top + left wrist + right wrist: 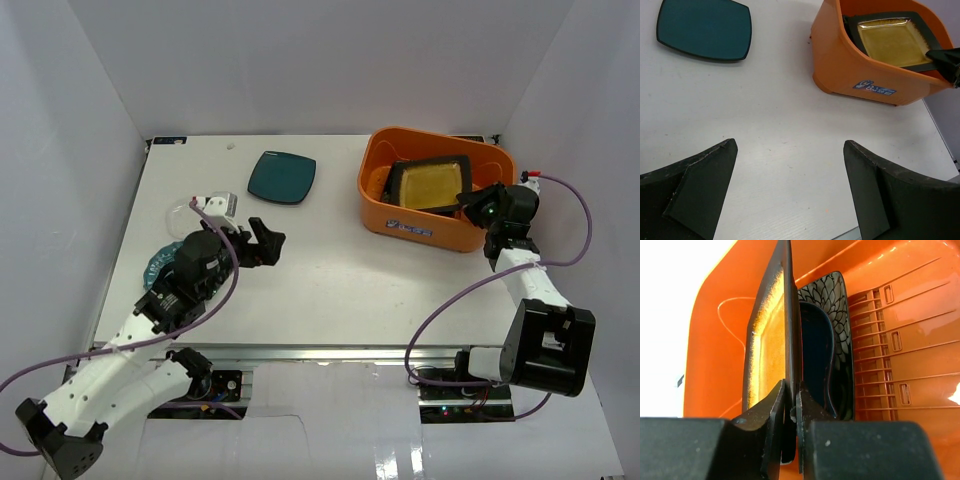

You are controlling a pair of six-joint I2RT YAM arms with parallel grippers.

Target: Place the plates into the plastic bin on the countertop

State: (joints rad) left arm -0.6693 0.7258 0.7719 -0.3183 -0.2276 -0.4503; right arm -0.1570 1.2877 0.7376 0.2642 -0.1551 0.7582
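Now the yellow plate goes into the tub, held by its edge.
The right jaws are pinched shut on the dark rim of the black-rimmed yellow square plate [765, 340]. They grip it by one side only, probably so the plate can be tilted down inside the orange plastic bin [380, 212] without the jaws fouling its wall. The plate leans over a dark blue dish [815, 355] and a black floral square plate [837, 305] that lie against the bin's ribbed bottom; I cannot tell whether it touches them. The left jaws stand wide open with nothing between them above the white surface [330, 280]. They face a dark teal square plate [282, 177] that lies flat, well apart from the bin, and it looks like the next pick. A blue patterned dish [155, 265] lies partly hidden under the left arm.
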